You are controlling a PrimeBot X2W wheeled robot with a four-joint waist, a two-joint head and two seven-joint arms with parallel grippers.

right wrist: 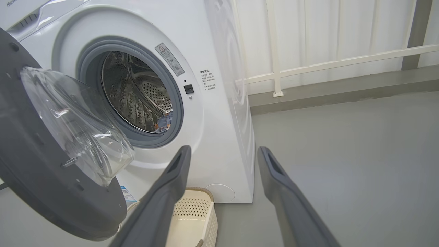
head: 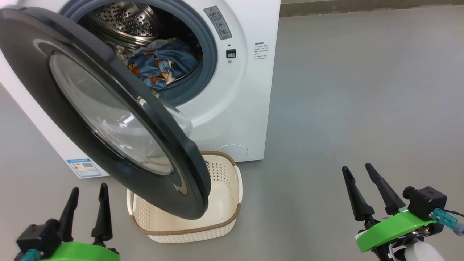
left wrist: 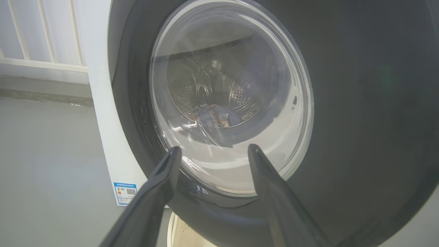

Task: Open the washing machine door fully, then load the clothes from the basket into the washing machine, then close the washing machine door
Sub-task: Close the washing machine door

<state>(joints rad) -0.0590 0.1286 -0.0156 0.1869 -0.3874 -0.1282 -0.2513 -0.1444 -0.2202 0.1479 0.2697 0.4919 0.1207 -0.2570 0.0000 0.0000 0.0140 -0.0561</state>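
Observation:
The white washing machine [head: 232, 119] stands ahead with its black-rimmed door [head: 43, 72] swung partly open over the basket. Blue printed clothes [head: 161, 65] lie inside the steel drum [head: 123, 21]. The cream basket [head: 224, 203] with a brown rim sits on the floor under the door, and no clothes show in its visible part. My left gripper [head: 88, 192] is open at the lower left, short of the door's outer face [left wrist: 360, 103]. My right gripper [head: 360, 172] is open at the lower right, apart from everything. The right wrist view shows the door's inner side [right wrist: 41, 171] and the clothes [right wrist: 164, 121].
Bare grey floor [head: 362, 90] stretches to the right of the machine. A white railing and wall [right wrist: 325, 51] stand behind it. A blue label sticker [head: 83, 167] marks the machine's lower left front.

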